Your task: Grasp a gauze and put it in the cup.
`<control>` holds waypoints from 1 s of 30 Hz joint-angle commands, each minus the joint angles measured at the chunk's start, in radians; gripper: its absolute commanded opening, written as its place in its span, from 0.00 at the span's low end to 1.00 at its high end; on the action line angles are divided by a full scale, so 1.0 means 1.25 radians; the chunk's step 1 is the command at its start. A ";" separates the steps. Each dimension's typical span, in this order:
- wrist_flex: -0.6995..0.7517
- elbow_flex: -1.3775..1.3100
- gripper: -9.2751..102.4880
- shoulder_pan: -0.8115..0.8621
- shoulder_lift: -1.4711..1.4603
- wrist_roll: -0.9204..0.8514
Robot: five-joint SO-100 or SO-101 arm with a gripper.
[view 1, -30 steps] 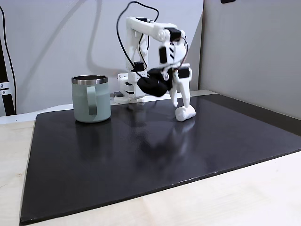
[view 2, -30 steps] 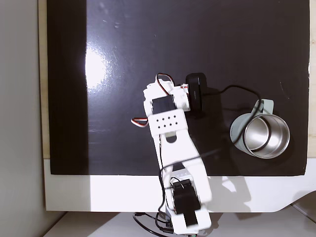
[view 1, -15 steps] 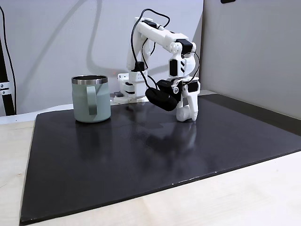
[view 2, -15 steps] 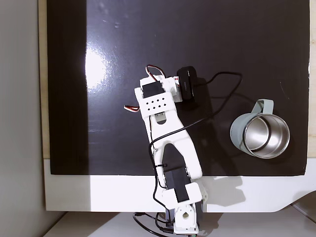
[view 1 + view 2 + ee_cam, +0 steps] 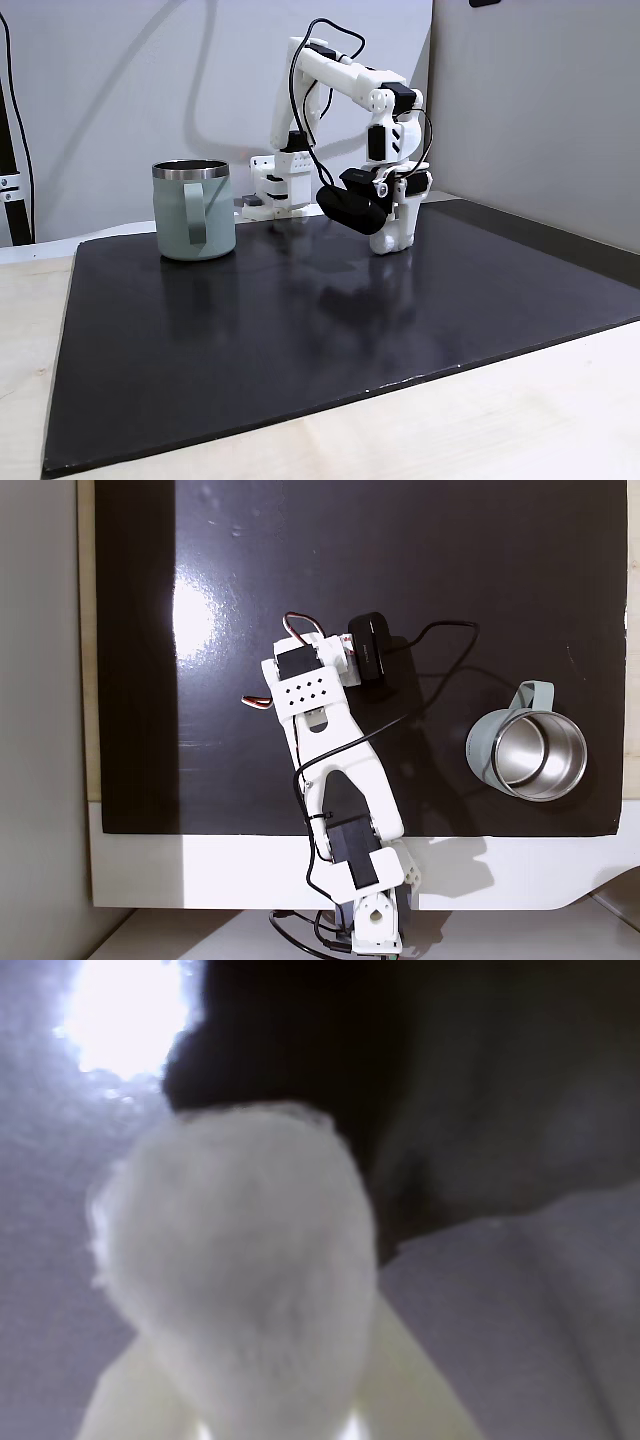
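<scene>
Standing well to the left of your gripper (image 5: 389,243) in the side fixed view, the cup (image 5: 194,211) is sitting upright on the black mat (image 5: 300,340) with its handle facing the camera. Your gripper is pointing down at the mat, its tips reaching the surface. Looking through the wrist view, you are seeing the gauze (image 5: 240,1280) wedged between the two pale fingers (image 5: 410,1380), which are pressing in on it from both sides, so the gripper is clamping the roll.
</scene>
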 commanded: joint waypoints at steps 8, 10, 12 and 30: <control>0.183 -0.125 0.08 0.007 0.196 0.006; 0.226 -0.155 0.08 0.020 0.253 0.006; 0.271 -0.191 0.08 0.037 0.303 0.006; 0.401 -0.353 0.09 0.479 0.498 -0.011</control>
